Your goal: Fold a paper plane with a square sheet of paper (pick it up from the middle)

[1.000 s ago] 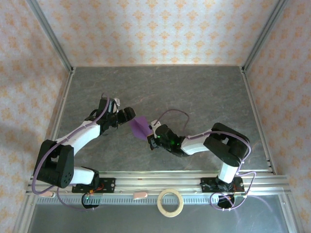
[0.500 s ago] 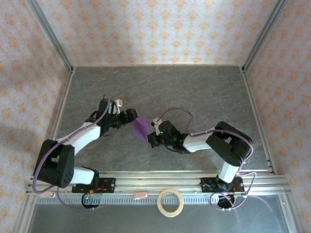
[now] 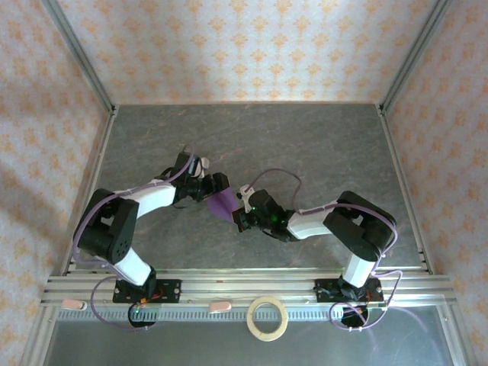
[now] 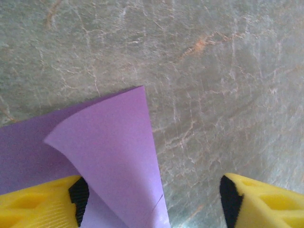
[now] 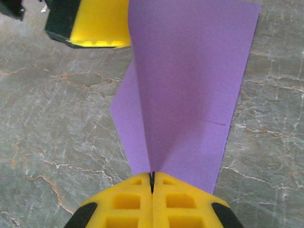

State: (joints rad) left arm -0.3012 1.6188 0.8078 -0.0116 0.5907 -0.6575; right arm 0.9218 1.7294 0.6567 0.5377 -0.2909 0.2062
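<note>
Clamps the thin purple square sheet of paper (image 5: 190, 71) in the right gripper (image 5: 152, 176); has swung the left gripper (image 4: 153, 202) in from nine o'clock, jaws apart, ready to crease.

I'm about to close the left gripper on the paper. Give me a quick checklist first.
1. Right gripper pinched shut on the square sheet of paper: ok.
2. Left gripper open: ok.
3. Sheet's edge lies between the left fingers: ok, close to one finger.
4. Sheet lying flat: not ok, a flap curls up.
5. Left finger touching the paper: cannot tell.
6. Tape ring away from the paper: ok.
</note>
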